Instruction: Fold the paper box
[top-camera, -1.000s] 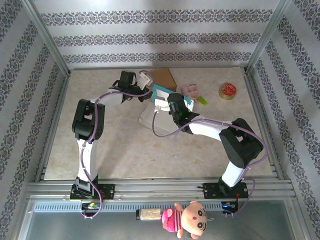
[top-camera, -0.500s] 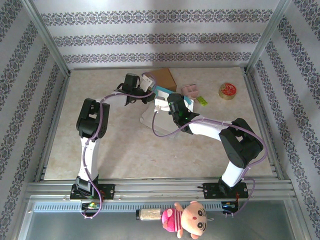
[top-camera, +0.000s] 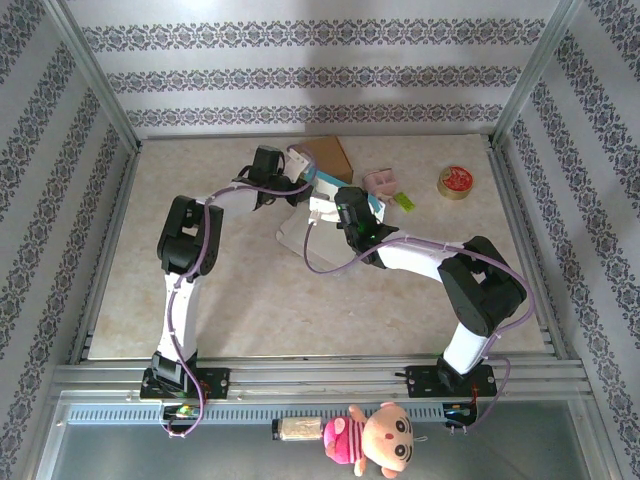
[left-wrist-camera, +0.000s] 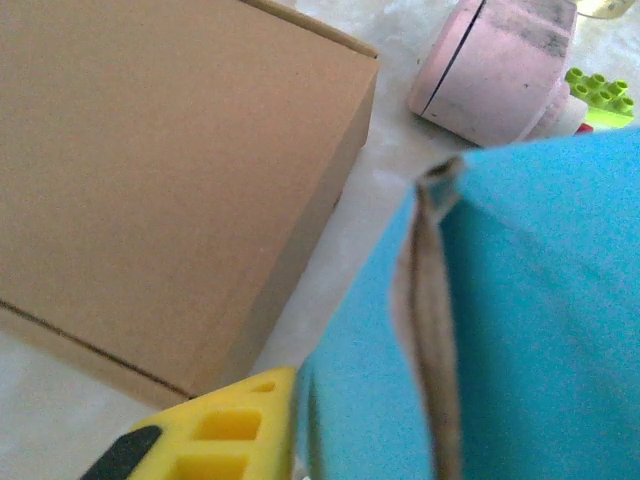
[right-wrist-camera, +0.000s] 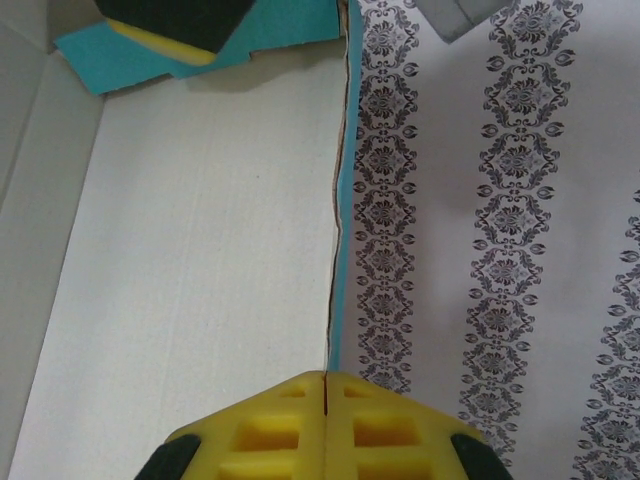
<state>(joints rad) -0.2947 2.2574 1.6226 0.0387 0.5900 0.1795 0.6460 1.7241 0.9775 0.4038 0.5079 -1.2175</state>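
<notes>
- Step in hand, judged: standing up the walls of the paper box, which lies just past the centre of the worktop, toward 12 o'clock.
- Right pincer: closed tight on the top edge of 1 upright wall, teal outside and white inside.
- Left pincer: almost closed, apparently pinching a teal flap at the box's 12 o'clock end.
- Next move, judged: turn the flap inward while the wall is held upright.
- Hard to make out: from above, the arms cover much of the box. The left pincer's 2nd finger is cut off, and the creases are unreadable.
</notes>
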